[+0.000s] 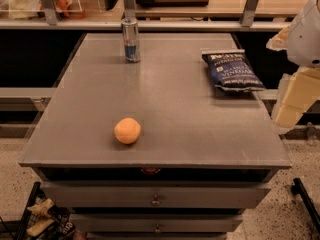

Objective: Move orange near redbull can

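The orange (127,130) is a small round fruit lying on the grey table (165,99), near its front edge and left of centre. The redbull can (131,40) stands upright at the back of the table, left of centre, well apart from the orange. My gripper (291,106) hangs at the right edge of the view, off the table's right side and level with its middle, far from both the orange and the can. It holds nothing that I can see.
A dark blue chip bag (233,70) lies flat at the table's back right, close to the gripper. Drawers (156,199) run under the table's front. A shelf with metal posts (249,4) stands behind. A black wire basket (35,216) sits on the floor at lower left.
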Motion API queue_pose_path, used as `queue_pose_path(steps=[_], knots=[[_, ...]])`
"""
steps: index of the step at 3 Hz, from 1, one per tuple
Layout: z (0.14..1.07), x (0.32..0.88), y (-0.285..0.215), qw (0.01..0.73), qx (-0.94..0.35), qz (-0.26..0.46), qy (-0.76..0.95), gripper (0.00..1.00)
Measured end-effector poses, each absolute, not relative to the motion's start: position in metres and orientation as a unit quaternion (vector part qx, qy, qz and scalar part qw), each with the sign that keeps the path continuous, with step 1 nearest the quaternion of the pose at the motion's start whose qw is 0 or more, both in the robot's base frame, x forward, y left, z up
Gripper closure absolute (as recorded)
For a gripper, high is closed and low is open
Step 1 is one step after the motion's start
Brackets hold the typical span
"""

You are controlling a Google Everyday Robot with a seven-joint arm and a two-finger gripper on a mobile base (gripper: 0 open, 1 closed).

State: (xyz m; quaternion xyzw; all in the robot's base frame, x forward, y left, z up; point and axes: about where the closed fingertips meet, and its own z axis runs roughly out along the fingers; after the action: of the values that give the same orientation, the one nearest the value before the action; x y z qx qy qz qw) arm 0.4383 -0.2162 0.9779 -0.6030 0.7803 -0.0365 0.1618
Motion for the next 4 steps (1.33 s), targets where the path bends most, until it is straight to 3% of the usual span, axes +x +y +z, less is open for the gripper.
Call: queue_pose_path(steps=[2, 4], knots=[[0.978, 0.439, -0.213, 0.183, -0.606, -0.026, 0.774, 0.00], [0.939, 0.452, -0.149, 0.239, -0.653, 0.091, 0.713, 0.00]])
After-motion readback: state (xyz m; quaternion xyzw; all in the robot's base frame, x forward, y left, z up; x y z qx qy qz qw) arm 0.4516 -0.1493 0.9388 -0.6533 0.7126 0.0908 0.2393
